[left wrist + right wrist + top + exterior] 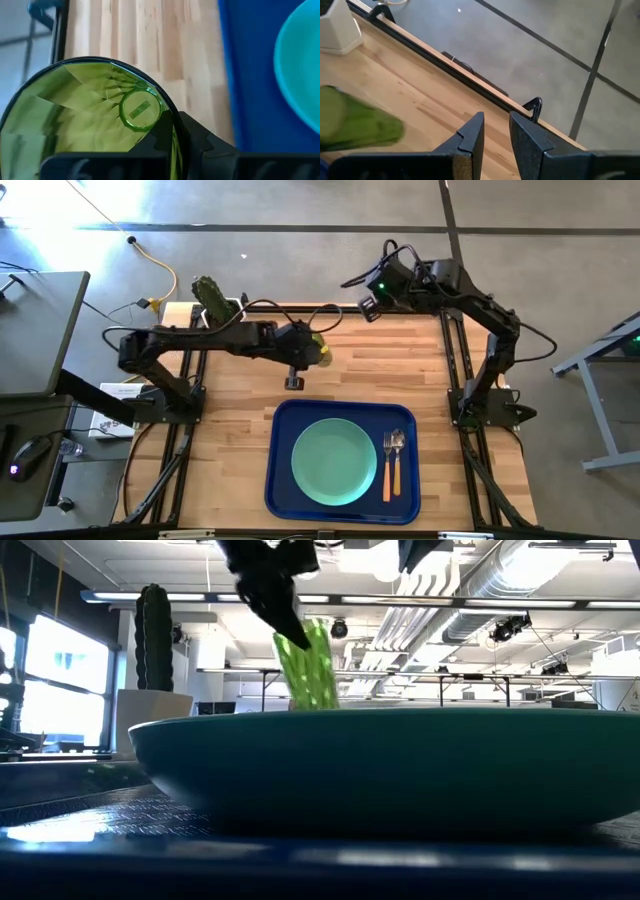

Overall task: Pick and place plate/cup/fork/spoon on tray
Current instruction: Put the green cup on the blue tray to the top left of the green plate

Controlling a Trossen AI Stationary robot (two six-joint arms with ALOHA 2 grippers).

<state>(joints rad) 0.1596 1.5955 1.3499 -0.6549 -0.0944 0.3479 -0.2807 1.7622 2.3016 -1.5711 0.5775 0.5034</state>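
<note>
Gripping the cup [318, 350] lifted above the tabletop [230, 440], left pincer [312, 350] sits just behind the tray [280, 480]. Plate [334, 462], fork [388, 465], spoon [398, 460] lie on tray. Right pincer [495, 131] narrow, empty, at back edge.

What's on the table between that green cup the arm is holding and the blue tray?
Nothing: in the high view only bare wooden table separates the cup, held by the left gripper, from the tray.
</note>
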